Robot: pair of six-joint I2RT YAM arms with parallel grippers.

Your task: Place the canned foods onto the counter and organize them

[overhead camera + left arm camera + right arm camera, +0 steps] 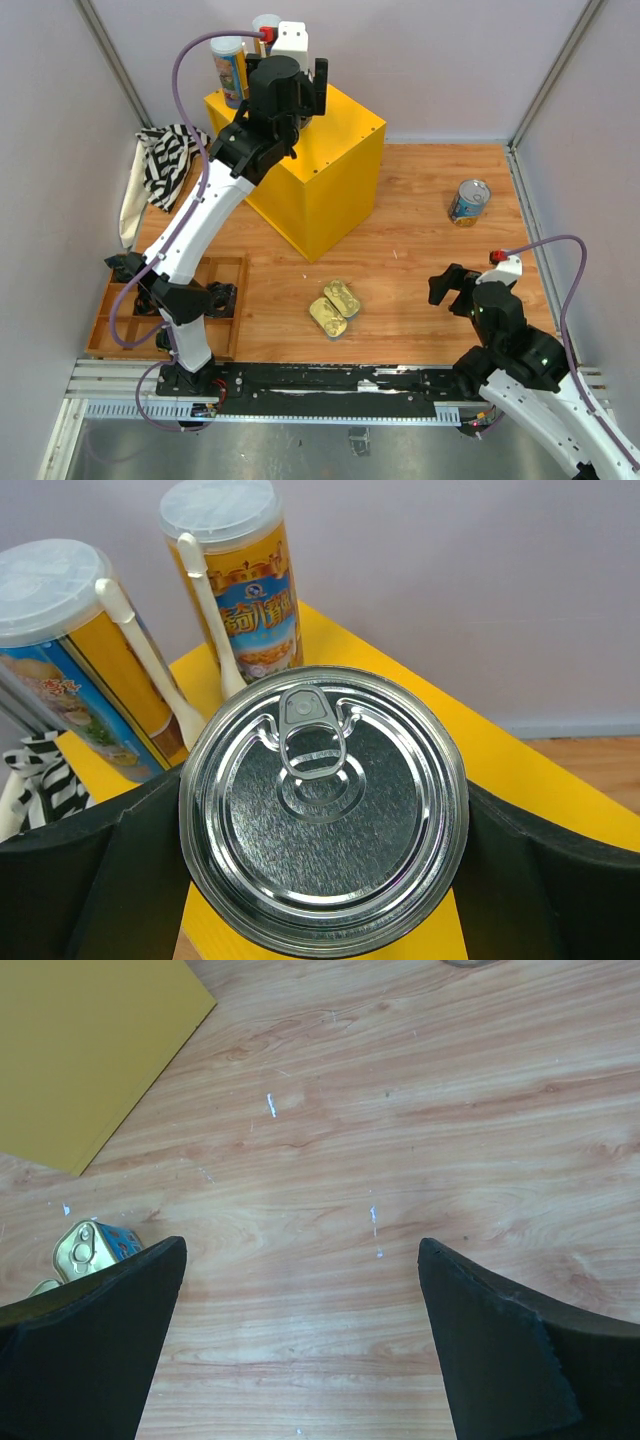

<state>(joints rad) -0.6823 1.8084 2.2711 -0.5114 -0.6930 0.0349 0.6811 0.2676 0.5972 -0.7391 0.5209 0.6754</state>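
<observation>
Sitting snug between wide-spread black fingers, touched on both sides: silver-topped can (322,800). Gripped there by the left gripper (320,825). Over the yellow counter (330,180), just beside two tall white-lidded tubes (235,580). Reaching far out and up with the left arm (200,220). Hanging wide open above the wooden table (400,1110), holding nothing: right gripper (300,1290), near two gold tins (335,307).

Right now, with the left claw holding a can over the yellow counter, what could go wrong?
1. The silver-topped can in the left claw hangs very near the two tall cans; lowering it or opening the claw may tip them.
2. The edge of the counter seems to show just below the can, so it might land partly off the top.
</observation>
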